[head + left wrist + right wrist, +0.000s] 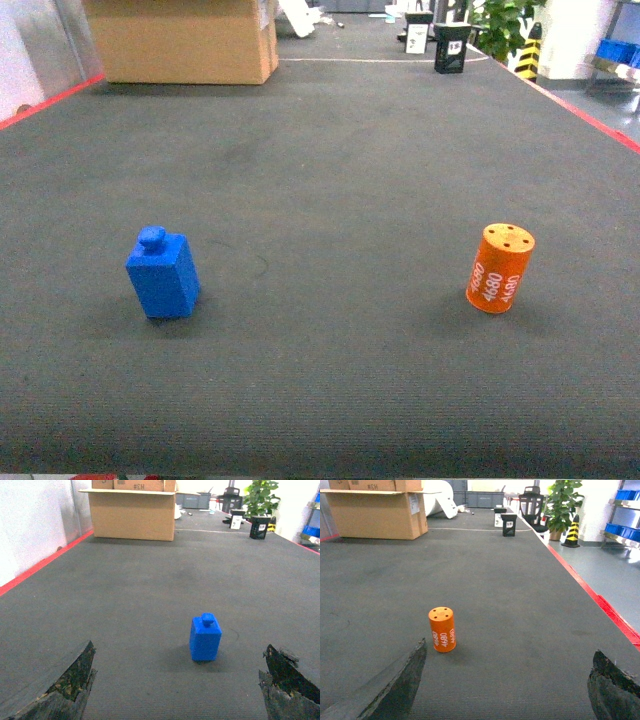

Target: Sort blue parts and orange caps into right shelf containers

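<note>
Task status: not started, as far as the views show. The blue part (162, 274) stands upright at about 8 o'clock on the tabletop (330, 180); the orange cap (500, 268), marked 4680, stands upright at about 4 o'clock, well apart from it. Neither is held or touched.

Left hand (175, 690): fingers spread wide apart, empty, the blue part ahead between them at 12 o'clock. Right hand (505, 685): fingers likewise apart, empty, the orange cap ahead at about 11 o'clock.

Remaining: both items to be grasped and carried to the right shelf containers (625, 530), seen only partly as blue crates on shelving at 2 o'clock.

Surface: dark grey ribbed matting edged in red. Room: cardboard box (180, 40) at 11 o'clock, potted plant (562, 502) and striped cone (570, 530) beyond the far edge.
</note>
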### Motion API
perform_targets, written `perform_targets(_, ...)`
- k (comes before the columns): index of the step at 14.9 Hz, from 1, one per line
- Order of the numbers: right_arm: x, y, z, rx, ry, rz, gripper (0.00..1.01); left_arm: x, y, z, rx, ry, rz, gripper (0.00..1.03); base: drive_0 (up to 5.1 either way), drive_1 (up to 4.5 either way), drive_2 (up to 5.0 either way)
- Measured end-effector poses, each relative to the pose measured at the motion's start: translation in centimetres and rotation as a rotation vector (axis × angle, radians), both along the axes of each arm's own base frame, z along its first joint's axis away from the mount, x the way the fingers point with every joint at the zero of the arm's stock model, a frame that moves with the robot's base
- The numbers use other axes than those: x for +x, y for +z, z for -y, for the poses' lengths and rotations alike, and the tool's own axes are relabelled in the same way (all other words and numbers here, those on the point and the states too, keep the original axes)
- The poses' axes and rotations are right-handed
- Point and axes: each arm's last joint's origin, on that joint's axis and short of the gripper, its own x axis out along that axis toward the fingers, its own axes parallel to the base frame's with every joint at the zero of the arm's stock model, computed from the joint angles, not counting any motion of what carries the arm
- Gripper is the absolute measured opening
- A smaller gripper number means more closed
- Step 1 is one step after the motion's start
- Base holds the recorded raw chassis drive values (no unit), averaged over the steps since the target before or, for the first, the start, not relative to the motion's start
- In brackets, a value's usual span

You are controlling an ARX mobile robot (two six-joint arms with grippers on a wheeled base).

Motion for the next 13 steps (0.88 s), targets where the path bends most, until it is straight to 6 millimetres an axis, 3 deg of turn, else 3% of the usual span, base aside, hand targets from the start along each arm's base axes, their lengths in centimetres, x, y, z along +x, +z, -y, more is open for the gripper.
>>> perform_targets(4, 0.0, 0.0, 0.0, 0.0, -0.005, -0.004, 0.98, 0.0, -0.2, 0.0, -0.014, 0.047, -0.046, 0.98, 0.0, 0.0, 0.0)
perform_targets(5, 0.6, -0.1, -0.5, -0.01, -0.15, -0.109, 0.98, 0.8, 0.1, 0.7, -0.027, 0.158, -0.115, 0.98, 0.0, 0.0, 0.0)
perform_targets(7, 3.5, 2.7, -1.2, -0.027, -0.349, -0.087, 0.98, 4.2, 3.2, 1.0, -0.055, 0.236, -0.037, 0.98, 0.0, 0.0, 0.0)
perform_targets(9, 8.4, 4.6, -2.7, 0.006, -0.225, -0.068, 0.98, 9.5, 5.6, 2.5, -0.086, 0.105, 0.005, 0.98, 0.0, 0.0, 0.0)
perform_targets(10, 11.2, 4.4, -3.8, 0.027, -0.158, -0.106, 0.98, 12.1, 5.2, 3.4, -0.097, 0.061, -0.041, 0.98, 0.0, 0.0, 0.0)
perform_targets(13, 16.5, 2.6, -6.0, 0.071, -0.064, -0.221, 0.98, 16.0, 2.6, 5.2, -0.088, 0.022, -0.157, 0.98, 0.0, 0.0, 0.0)
